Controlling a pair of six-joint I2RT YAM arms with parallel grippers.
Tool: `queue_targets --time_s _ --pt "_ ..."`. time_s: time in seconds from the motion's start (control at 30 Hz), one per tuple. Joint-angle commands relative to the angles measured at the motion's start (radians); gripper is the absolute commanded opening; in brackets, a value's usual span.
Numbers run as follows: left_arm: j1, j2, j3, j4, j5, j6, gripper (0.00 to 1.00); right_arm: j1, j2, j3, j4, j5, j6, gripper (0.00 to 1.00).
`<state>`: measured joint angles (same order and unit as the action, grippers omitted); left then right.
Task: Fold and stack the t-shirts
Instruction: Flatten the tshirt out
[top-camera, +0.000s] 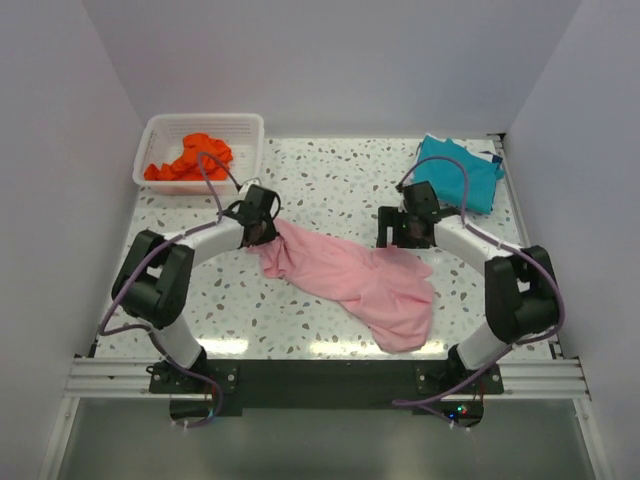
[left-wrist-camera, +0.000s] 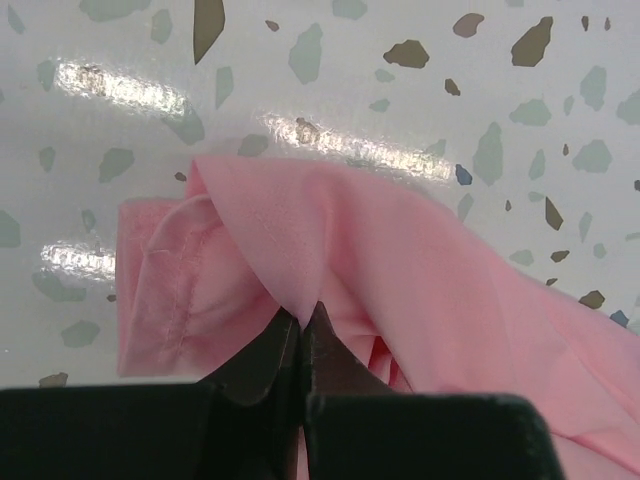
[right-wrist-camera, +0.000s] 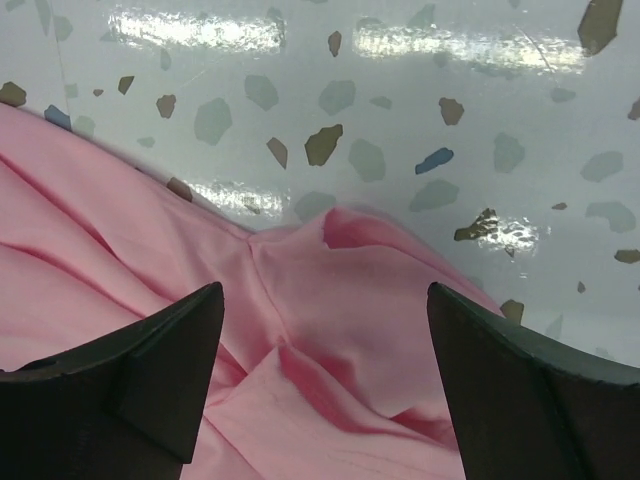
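— Speckled table (top-camera: 340, 190) between plain white walls, that's what I get on the overhead feed.

— Where are the shirts?

— I see the pink shirt (top-camera: 350, 280) in the middle of the table. It lies rumpled in a slanted band, narrow at my left arm's end and wider toward the near right. The teal shirt (top-camera: 460, 170) lies at the far right corner, apart from the pink one. The orange shirt (top-camera: 190, 160) sits crumpled inside the white basket (top-camera: 160, 130) at the far left corner.

— What's your left gripper doing?

— My left gripper (left-wrist-camera: 303, 315) has its fingers pressed together on a fold of the pink shirt. On the wrist camera, I see the cloth rise to a ridge right where the black tips meet, with a stitched hem just to the left of them.

— And the right one?

— My right gripper (right-wrist-camera: 325, 295) is spread wide over the other end of the pink shirt. One finger shows on each side of a small bump in the cloth near its edge, and bare table lies just beyond. I can't tell whether the tips are touching the cloth. From above, that gripper sits at the far edge of the shirt's wide part.

— Is the pink one folded?

— No, I'd call it bunched and creased, not laid flat.
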<state>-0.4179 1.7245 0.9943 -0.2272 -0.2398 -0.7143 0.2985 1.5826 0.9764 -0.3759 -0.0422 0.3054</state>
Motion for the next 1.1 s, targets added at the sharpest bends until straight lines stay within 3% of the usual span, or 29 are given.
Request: queue_targets --time_s 0.0,0.07,0.27,0.37,0.4,0.53,0.67,0.9,1.07 --pt "0.01 -0.092 -0.016 0.019 -0.024 0.003 0.0 0.042 0.042 0.045 0.043 0.083 -0.028 0.85" --pt "0.01 -0.118 -0.04 0.028 -0.007 0.003 0.0 0.047 0.086 0.057 0.066 0.12 -0.014 0.82" --pt "0.01 -0.19 -0.089 0.038 0.0 0.012 0.0 0.067 0.157 0.067 0.14 0.2 0.046 0.61" --pt "0.01 -0.22 -0.108 0.035 -0.004 0.015 0.0 0.076 0.162 0.048 0.132 0.225 0.072 0.44" --pt "0.01 -0.241 -0.111 0.032 -0.004 0.018 0.0 0.077 0.159 0.041 0.137 0.251 0.077 0.3" --pt "0.01 -0.31 -0.141 0.037 -0.006 0.035 0.0 0.079 0.128 0.025 0.137 0.271 0.08 0.02" --pt "0.01 -0.428 -0.154 0.006 -0.035 0.044 0.0 0.077 0.005 0.024 0.102 0.337 0.063 0.0" --pt "0.008 -0.701 -0.178 -0.008 -0.021 0.047 0.0 0.079 -0.393 0.041 0.019 0.413 0.012 0.0" --pt "0.01 -0.91 -0.128 -0.012 0.013 0.044 0.0 0.079 -0.594 0.146 -0.081 0.409 0.005 0.0"
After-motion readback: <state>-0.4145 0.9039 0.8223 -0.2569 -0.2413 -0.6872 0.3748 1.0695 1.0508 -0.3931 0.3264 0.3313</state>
